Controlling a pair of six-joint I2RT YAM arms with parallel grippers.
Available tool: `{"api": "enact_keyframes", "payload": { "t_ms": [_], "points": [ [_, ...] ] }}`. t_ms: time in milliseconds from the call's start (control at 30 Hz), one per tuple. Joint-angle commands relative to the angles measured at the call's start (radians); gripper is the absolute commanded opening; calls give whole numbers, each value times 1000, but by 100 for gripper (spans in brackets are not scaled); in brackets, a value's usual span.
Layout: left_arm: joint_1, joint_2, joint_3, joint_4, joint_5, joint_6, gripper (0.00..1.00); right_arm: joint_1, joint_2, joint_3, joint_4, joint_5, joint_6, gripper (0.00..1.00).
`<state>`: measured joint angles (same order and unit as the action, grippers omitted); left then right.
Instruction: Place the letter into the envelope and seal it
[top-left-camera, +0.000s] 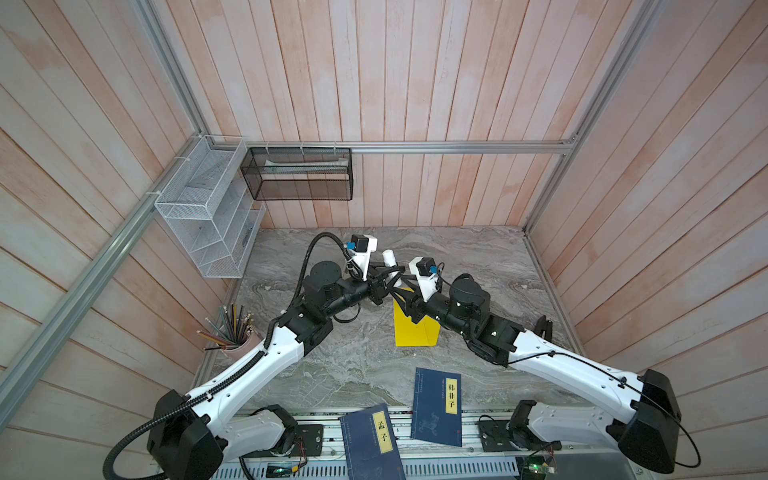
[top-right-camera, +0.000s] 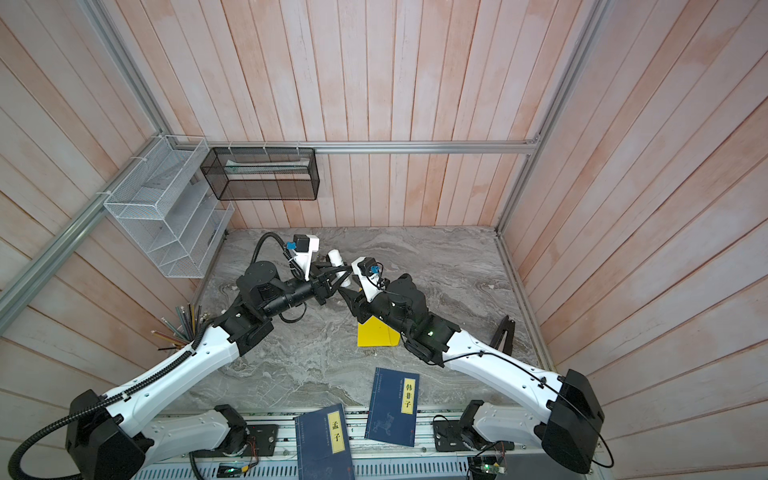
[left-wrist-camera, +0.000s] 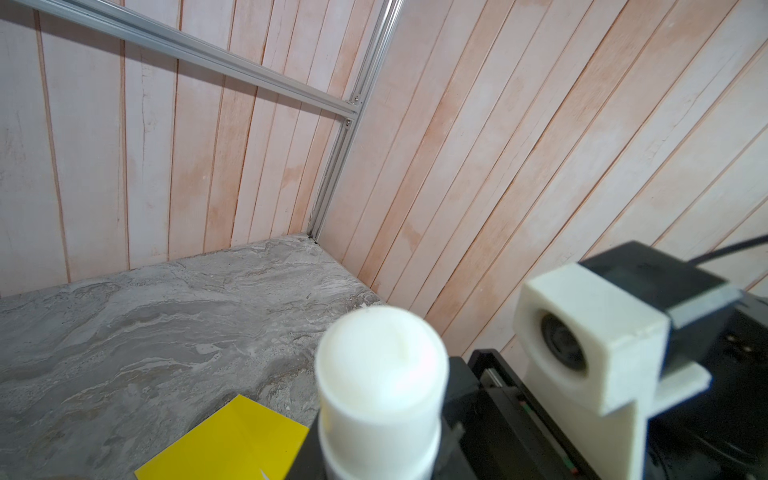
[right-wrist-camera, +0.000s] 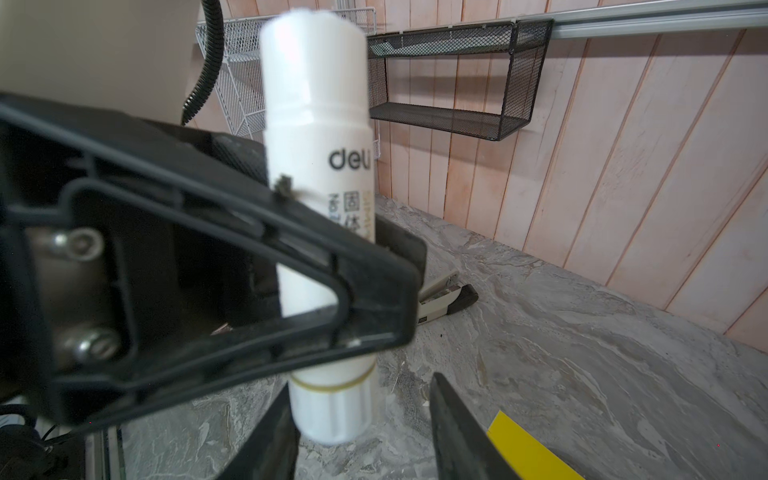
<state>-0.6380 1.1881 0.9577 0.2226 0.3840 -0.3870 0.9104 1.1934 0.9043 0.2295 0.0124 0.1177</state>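
Note:
The yellow envelope (top-left-camera: 415, 332) (top-right-camera: 376, 334) lies flat on the marble table, partly under my right arm; a corner of it shows in the wrist views (left-wrist-camera: 232, 440) (right-wrist-camera: 528, 449). The letter is out of view. My left gripper (top-left-camera: 388, 273) is shut on a white glue stick (top-left-camera: 389, 258) (left-wrist-camera: 380, 374) (right-wrist-camera: 318, 124), held upright above the table behind the envelope. My right gripper (right-wrist-camera: 357, 419) (top-left-camera: 398, 289) stands open astride the stick's ribbed lower end, with a clear gap between the stick and one finger.
Two dark blue books (top-left-camera: 370, 440) (top-left-camera: 436, 407) lie at the front edge. A cup of pencils (top-left-camera: 239, 345) stands at the left. A stapler (right-wrist-camera: 442, 295) lies behind the grippers. A white wire rack (top-left-camera: 208, 208) and a black mesh shelf (top-left-camera: 299, 174) hang on the walls.

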Motion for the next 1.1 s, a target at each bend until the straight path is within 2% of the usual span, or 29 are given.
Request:
{"api": "enact_keyframes", "payload": {
  "t_ms": [0, 267, 333, 467, 733, 800, 900, 1067],
  "points": [
    [-9, 1, 19, 15, -1, 11, 0, 5, 7, 41, 8, 38, -8, 47],
    [-17, 8, 17, 14, -6, 12, 0, 12, 8, 56, 23, 49, -8, 46],
    [-17, 7, 19, 14, -5, 12, 0, 12, 12, 61, 15, 49, -10, 41],
    [-17, 7, 24, 10, -4, 15, 0, 12, 14, 62, 7, 46, -13, 25],
    [-17, 6, 29, 0, 7, 20, 0, 10, -8, 49, 2, 4, -22, 19],
    [-16, 4, 33, -6, 21, 22, 0, -1, -19, 43, 5, -41, -19, 19],
    [0, 4, 41, -12, 72, 21, 0, -45, -45, 23, 24, -168, 7, 17],
    [48, 3, 38, 8, 228, -14, 0, -163, -90, -28, 105, -466, 90, 15]
  ]
}}
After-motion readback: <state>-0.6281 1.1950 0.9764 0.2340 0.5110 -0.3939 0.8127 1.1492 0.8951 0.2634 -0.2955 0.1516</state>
